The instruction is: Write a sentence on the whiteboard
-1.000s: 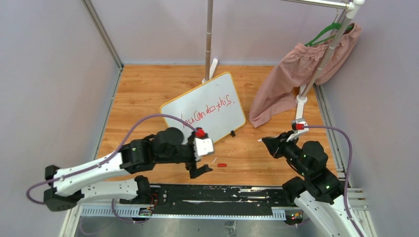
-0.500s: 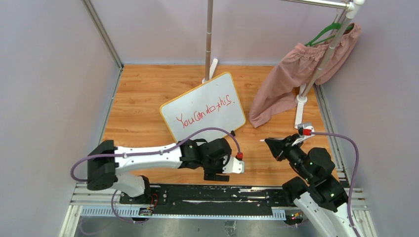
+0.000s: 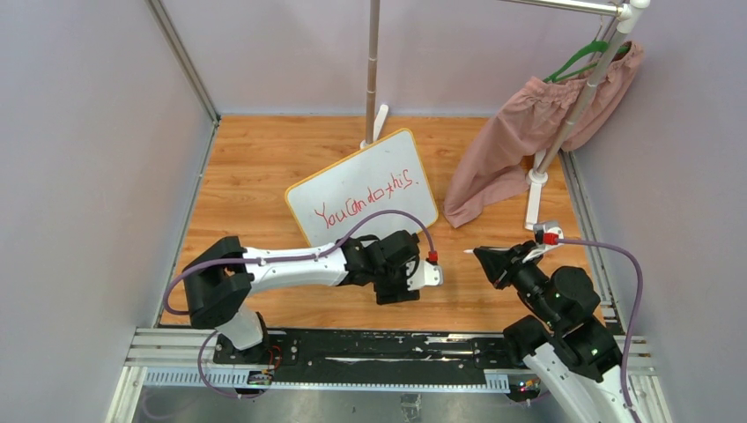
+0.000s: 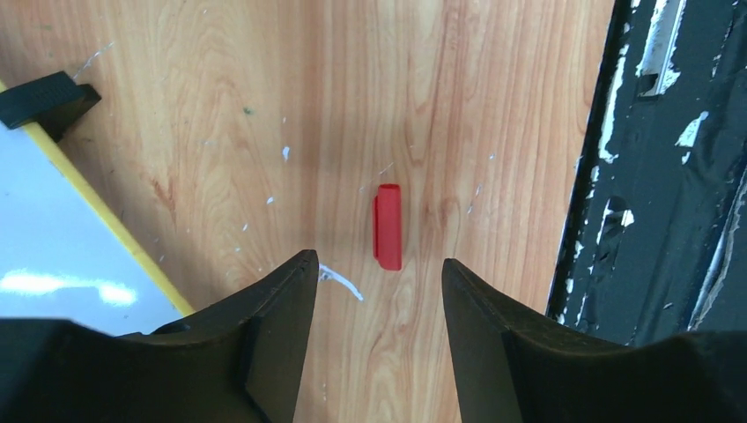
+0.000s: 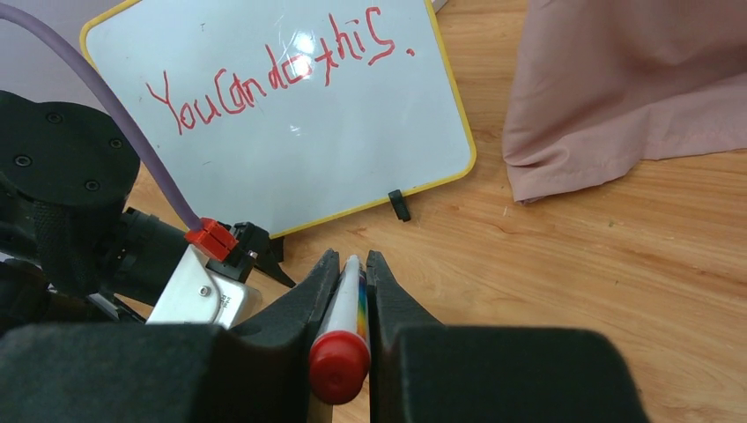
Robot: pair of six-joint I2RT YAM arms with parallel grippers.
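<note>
The sentence [image 3: 365, 201], "You can do this.", ran in red across the board [image 3: 388, 167], which lay tilted on the counter [image 3: 255, 159] in front of the pole [image 3: 373, 62]. The writing looked finished, so what remained, I judged, was capping the pen. The cap [image 4: 388, 226] lay on the wood just ahead of the left hand [image 4: 379, 291], whose fingers stood apart on either side of it, not touching. The right hand [image 5: 352, 291] was clamped on the pen [image 5: 345, 330], off to the right near the pink cloth [image 3: 520, 141]. If the left hand came down off-centre, a finger could knock the small cap away or pinch only its edge, and it might skid under the board. Compared with a second earlier, the left arm had swung right, over the cap, hiding it from above, and its fingers had drawn closer together; the right hand had barely shifted.
</note>
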